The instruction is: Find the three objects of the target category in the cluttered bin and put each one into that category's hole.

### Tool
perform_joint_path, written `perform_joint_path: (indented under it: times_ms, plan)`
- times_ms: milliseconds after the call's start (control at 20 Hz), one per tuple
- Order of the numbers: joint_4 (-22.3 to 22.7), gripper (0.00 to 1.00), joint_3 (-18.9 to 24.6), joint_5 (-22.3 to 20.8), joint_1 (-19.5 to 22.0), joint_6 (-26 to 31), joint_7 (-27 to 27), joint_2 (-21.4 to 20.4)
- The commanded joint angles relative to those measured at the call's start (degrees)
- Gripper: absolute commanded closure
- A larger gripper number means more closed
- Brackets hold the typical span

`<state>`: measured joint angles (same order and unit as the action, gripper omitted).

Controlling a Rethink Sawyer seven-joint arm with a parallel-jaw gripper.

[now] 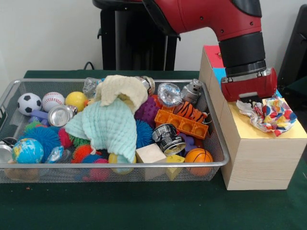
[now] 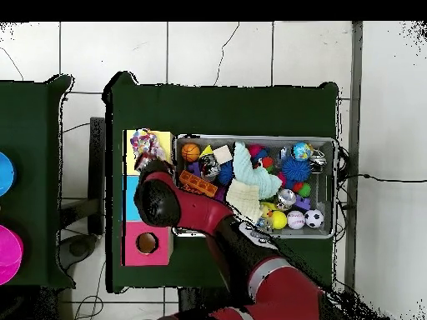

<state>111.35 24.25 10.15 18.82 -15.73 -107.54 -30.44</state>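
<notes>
Lying crumpled on the yellow top of the wooden box [image 1: 261,158], a colourful wrapper [image 1: 267,115] sits just below and beside the arm's red wrist [image 1: 249,84]; it looks like one of the target category's objects (crinkled packaging, by my guess), though I cannot see a hole under it from the front view. The overhead view shows the same wrapper [image 2: 146,143] on the yellow section at one end of the box, with a blue section beside it and a pink section with a round hole [image 2: 148,242] at the other end.

The gripper itself is hidden behind the wrist housing in both views, and though it has been told to close, I cannot tell whether it is holding anything.

My judgement is that the step in hand is a drop-off at the box, with the wrapper resting on top and not posted. The next move calls for either nudging it into its opening or going to the wire bin [image 1: 14,91] to search again.

That bin stands just beside the box on the green surface [image 1: 144,206], crowded with balls, spiky toys, an orange block [image 1: 182,123], crushed cans and a pale cloth [image 1: 112,120] covering much of the middle, which probably needs moving aside.
</notes>
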Motion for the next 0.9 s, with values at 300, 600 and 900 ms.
perform_joint_path:
  times_ms: [300, 600, 900]
  plan:
    - [-6.43, 1.0, -8.95, 1.64, -0.84, -0.78, -7.53, 8.2]
    - [-5.36, 1.0, -9.74, 3.06, -1.27, 3.46, -7.55, 5.47]
    - [-2.52, 1.0, -8.59, 3.11, 0.25, 8.89, -8.03, 0.39]
